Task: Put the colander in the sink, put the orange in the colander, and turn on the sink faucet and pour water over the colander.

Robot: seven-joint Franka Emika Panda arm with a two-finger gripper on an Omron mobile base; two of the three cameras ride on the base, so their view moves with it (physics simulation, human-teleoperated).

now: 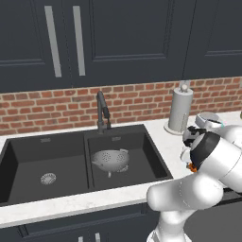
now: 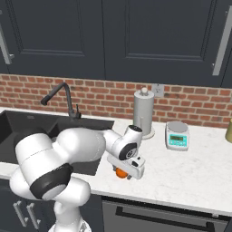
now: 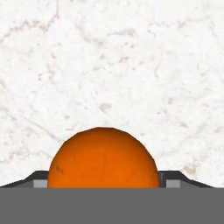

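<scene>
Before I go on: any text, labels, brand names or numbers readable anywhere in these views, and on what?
No text can be read in any view.
Kitchen scale: its green display is too small and blurred to show digits.
Paper towel roll, faucet, cabinets: no labels or markings.

Paper towel roll (image 2: 143, 113) beside scale (image 2: 177, 135) on counter (image 2: 190, 172).

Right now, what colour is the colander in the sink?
Light grey metal colander, clearest in the left base view.
</scene>
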